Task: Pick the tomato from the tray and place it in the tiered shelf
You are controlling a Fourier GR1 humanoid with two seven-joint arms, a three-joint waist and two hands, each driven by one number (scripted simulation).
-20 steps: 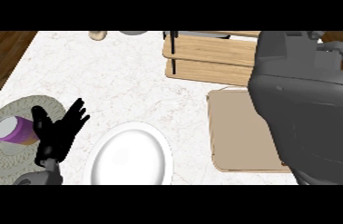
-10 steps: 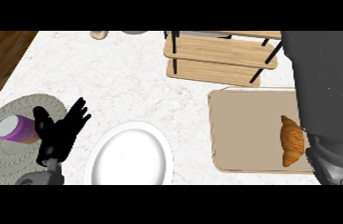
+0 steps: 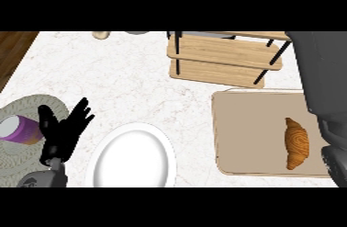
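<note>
Croissant (image 3: pixel 296 144) on tray (image 3: pixel 247 129), plate (image 3: pixel 132 157), cup (image 3: pixel 20 131) on mat (image 3: pixel 20 171)

Tray's (image 3: pixel 251 129) right side behind grey forearm (image 3: pixel 325 83), perhaps

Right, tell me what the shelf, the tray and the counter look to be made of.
Shelf: pale wooden boards, grain lines showing, matte, on thin black posts that look like metal. Tray: plain beige, matte, no grain; wood or plastic, cannot tell. Counter: white with faint veins, probably marble or similar stone.
</note>
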